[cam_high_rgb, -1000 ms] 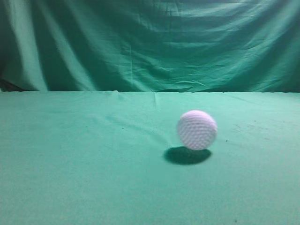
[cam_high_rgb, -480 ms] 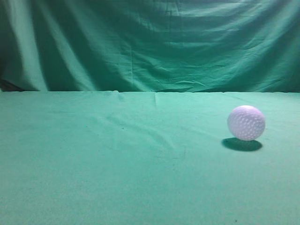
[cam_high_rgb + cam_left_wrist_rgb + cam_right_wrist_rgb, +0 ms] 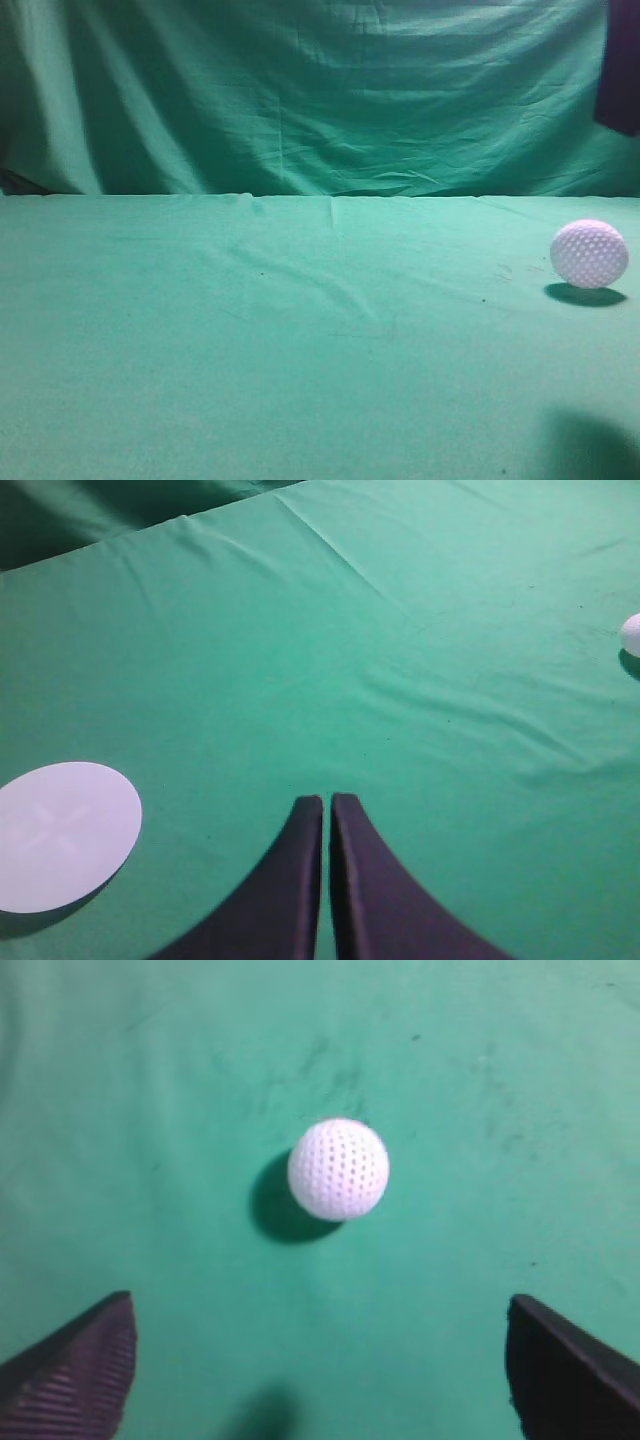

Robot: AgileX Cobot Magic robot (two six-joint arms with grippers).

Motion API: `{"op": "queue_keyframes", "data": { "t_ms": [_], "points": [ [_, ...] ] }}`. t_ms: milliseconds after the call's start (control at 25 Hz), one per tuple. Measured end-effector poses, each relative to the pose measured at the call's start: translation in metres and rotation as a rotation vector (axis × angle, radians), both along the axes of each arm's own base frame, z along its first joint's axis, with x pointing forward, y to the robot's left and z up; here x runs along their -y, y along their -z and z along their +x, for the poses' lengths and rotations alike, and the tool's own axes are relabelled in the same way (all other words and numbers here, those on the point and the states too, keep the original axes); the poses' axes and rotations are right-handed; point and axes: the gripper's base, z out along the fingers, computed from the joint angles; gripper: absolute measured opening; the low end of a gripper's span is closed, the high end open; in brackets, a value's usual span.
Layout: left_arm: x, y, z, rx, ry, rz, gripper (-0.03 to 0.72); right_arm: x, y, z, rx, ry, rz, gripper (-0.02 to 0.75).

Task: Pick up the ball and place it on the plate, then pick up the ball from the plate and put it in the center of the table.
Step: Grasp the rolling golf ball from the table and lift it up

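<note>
The ball (image 3: 589, 254) is seen resting on the surface (image 3: 300, 380) near the right edge of the exterior view, with its shadow cast just below and in front of it. It is touched by nothing. In the right wrist view the ball (image 3: 338, 1170) is shown from above, dimpled and white, lying on bare green cloth ahead of the right gripper (image 3: 320, 1360). That gripper is spread wide, its two dark fingers (image 3: 80, 1360) standing at the lower corners of the picture, well apart from the ball and holding nothing.

In the left wrist view the ball (image 3: 632, 634) is only partly caught at the right edge. The left gripper (image 3: 327, 810) is seen above the cloth with its fingers pressed together, and nothing is held between them. A flat white plate (image 3: 62, 834) is laid on the surface to the left of that gripper, well apart from the ball.

Behind the surface a darker green backdrop (image 3: 300, 90) is hung in folds, and a dark part of an arm (image 3: 622, 70) is visible at the upper right corner of the exterior view.
</note>
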Motion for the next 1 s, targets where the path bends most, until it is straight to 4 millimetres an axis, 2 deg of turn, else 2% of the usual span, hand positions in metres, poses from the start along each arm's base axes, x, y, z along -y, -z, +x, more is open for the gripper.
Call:
{"op": "queue_keyframes", "data": {
  "t_ms": [80,120,400,1000],
  "points": [
    [0.000,0.000,0.000,0.001,-0.001,0.000,0.000,-0.001,0.001,0.010,-0.007,0.057,-0.028,0.645],
    [0.000,0.000,0.000,0.001,-0.001,0.000,0.000,-0.002,0.002,0.015,-0.023,0.089,-0.040,0.687],
    [0.000,0.000,0.000,0.001,-0.001,0.000,0.000,-0.001,0.011,0.054,-0.136,0.238,-0.080,0.671],
    [0.000,0.000,0.000,0.002,-0.001,0.000,0.000,-0.022,0.054,0.100,-0.182,0.237,-0.084,0.671]
  ]
}}
